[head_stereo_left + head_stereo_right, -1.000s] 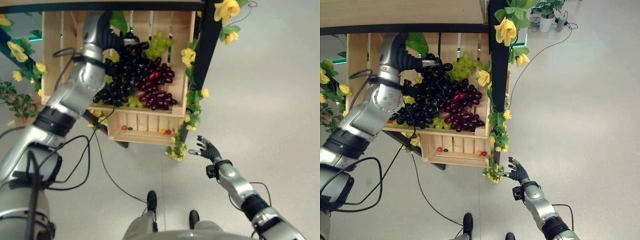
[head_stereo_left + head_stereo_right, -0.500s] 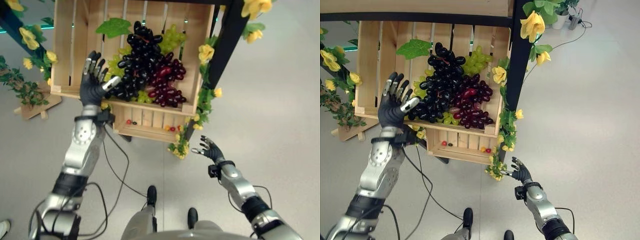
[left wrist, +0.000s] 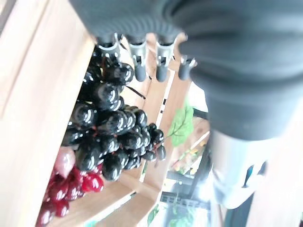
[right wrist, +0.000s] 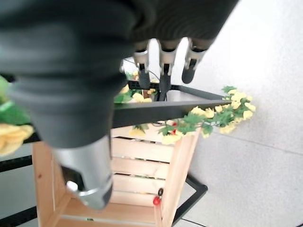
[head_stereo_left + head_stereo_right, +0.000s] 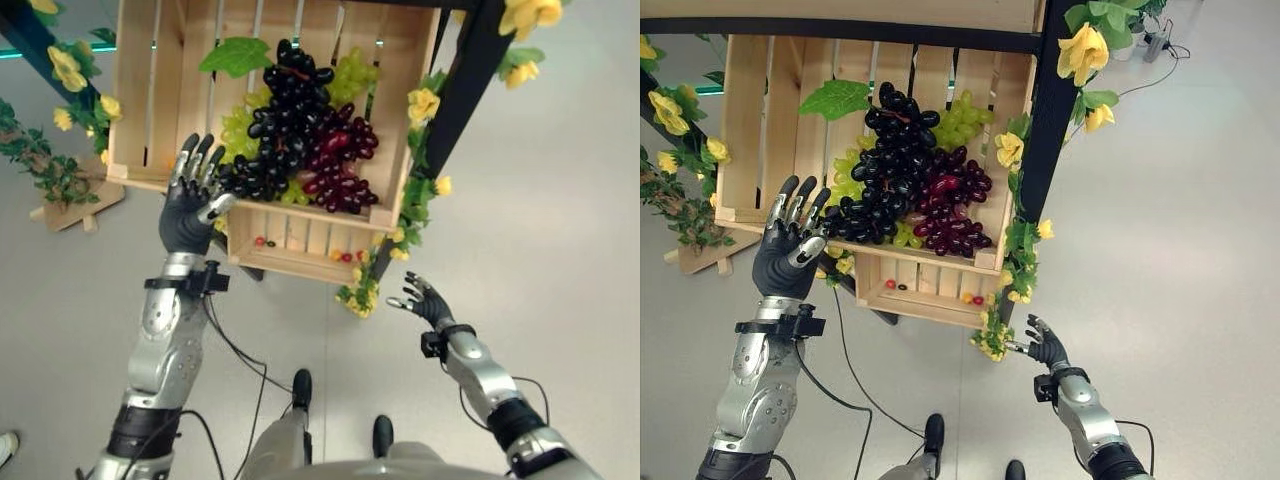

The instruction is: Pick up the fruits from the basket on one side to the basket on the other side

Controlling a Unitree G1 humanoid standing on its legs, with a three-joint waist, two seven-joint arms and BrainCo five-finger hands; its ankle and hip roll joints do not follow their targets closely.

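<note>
A wooden crate point(image 5: 140, 120) holds a heap of black grapes point(image 5: 285, 110), red grapes point(image 5: 345, 165) and green grapes point(image 5: 350, 72). The black bunch point(image 3: 106, 127) hangs close past my fingers in the left wrist view. My left hand point(image 5: 188, 205) is open, fingers spread, in front of the crate's front rim and just left of the grapes, holding nothing. Low at the right, my right hand point(image 5: 425, 300) hangs open and empty, near the yellow flowers at the stand's foot.
A smaller wooden crate point(image 5: 300, 255) below holds a few small red and dark fruits point(image 5: 262, 242). A black post point(image 5: 455, 95) with yellow flowers point(image 5: 424, 103) and leaves runs along the right of the crates. More flowered vines point(image 5: 55, 170) stand at the left.
My left hand has drawn down and slightly back from the crate's front rim, still open and empty. The camera view has shifted a little. The right hand has barely moved.
</note>
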